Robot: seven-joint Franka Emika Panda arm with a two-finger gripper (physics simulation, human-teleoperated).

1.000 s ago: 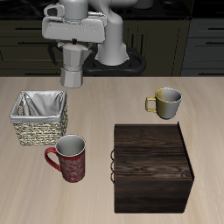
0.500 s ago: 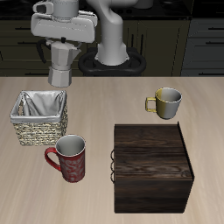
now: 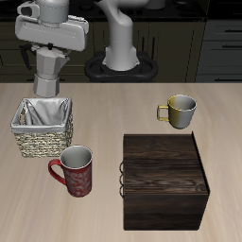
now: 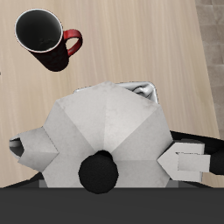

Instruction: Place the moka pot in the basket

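The end effector (image 3: pixel 50 49) has carried the pot (image 3: pixel 49 76) sideways since the earlier frames, so it now hangs clear of the table, above the basket's (image 3: pixel 43 141) back rim. It stays clenched on the pot's top, keeping the pot upright, probably so it can be lowered straight into the lining.
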